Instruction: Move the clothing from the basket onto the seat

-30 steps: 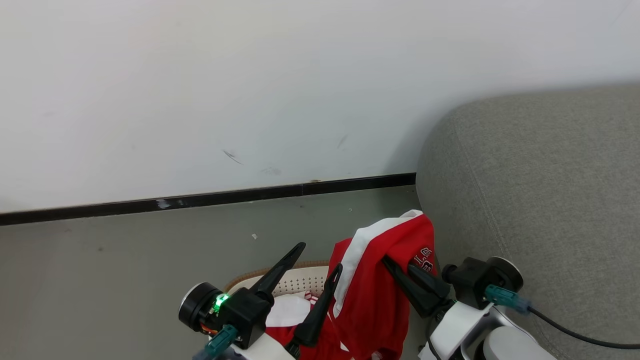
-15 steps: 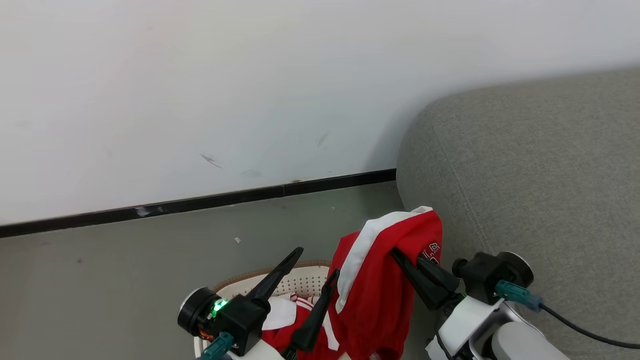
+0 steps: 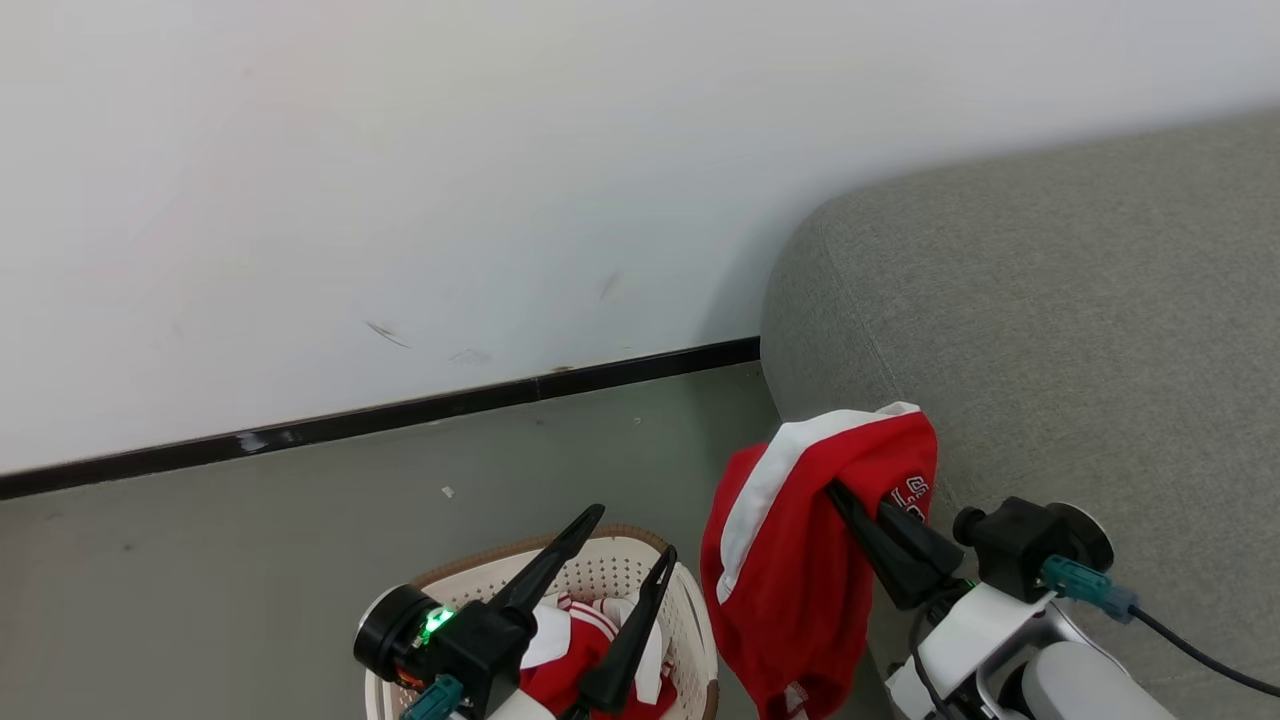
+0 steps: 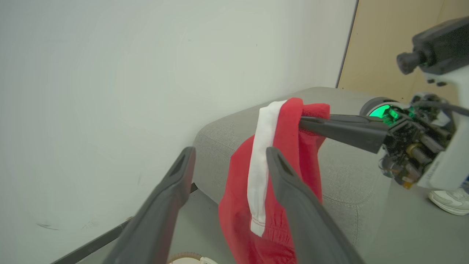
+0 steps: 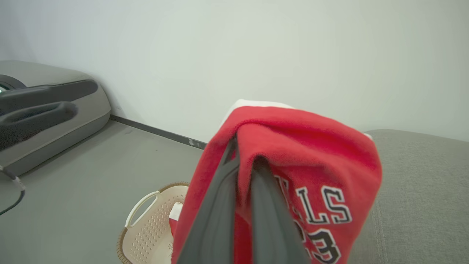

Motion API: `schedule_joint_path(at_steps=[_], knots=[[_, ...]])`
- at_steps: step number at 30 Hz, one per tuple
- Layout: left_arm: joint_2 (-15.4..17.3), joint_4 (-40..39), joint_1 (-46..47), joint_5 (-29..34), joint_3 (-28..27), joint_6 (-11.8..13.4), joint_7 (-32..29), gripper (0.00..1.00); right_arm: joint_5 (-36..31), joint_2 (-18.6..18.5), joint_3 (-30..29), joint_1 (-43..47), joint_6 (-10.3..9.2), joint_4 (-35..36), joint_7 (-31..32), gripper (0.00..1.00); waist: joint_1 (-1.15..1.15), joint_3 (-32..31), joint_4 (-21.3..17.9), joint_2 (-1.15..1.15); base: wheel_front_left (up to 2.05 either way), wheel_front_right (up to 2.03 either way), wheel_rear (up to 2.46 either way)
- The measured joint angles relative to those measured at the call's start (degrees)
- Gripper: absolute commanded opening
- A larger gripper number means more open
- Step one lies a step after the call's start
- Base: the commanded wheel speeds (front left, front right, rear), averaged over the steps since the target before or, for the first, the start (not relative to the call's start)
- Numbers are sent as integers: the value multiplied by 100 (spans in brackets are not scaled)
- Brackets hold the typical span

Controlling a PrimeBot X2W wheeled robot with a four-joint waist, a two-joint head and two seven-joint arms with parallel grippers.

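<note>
1. The seat (image 3: pixel 1050 300) lies beyond and to the right of your right jaws. Its rounded end is just behind the held cloth.
2. The basket (image 3: pixel 690 620) sits on the floor under your left jaws. It has more red and white fabric (image 3: pixel 580 650) in it, and you cannot tell whether that is a separate piece.
3. The clothing (image 3: pixel 790 560) hangs clear of the basket, draped over the tips of the right gripper (image 3: pixel 858 505), whose jaws are pinched tight on a fold of it.
4. The left gripper (image 3: pixel 634 530) holds nothing. Its jaws stand wide, just left of the hanging cloth.
5. You are in the carry step: the garment is lifted out but not yet over the cushion. Next, I judge, you should swing the right jaws rightward above the seat. Keep them high enough that the hanging hem clears the edge, then release.
</note>
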State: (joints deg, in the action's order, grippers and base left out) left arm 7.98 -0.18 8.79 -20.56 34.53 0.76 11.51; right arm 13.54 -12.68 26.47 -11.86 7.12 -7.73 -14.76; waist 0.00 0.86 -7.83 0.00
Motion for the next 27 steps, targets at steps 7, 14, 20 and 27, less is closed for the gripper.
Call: schedule_joint_path(at_steps=[7, 14, 20, 27], knots=[[-3, 2, -16, 0, 122, -100, 45, 100, -1, -33, -201, 16, 0, 134, 0, 0, 0, -18, -99, 0, 0, 0, 0], [-25, 3, -97, 0, 133, -135, 68, 100, -2, -46, -304, 147, 0, 208, 0, 0, 0, -28, -180, 0, 0, 0, 0], [-36, 21, -126, -1, 133, -135, 76, 100, -2, -53, -455, 260, 0, 278, 0, 0, 0, -22, -255, 0, 0, 0, 0], [-48, 35, -130, -2, 157, -142, 118, 100, -3, -53, -569, 367, 0, 378, 0, 0, 0, -8, -337, 0, 0, 0, 0]])
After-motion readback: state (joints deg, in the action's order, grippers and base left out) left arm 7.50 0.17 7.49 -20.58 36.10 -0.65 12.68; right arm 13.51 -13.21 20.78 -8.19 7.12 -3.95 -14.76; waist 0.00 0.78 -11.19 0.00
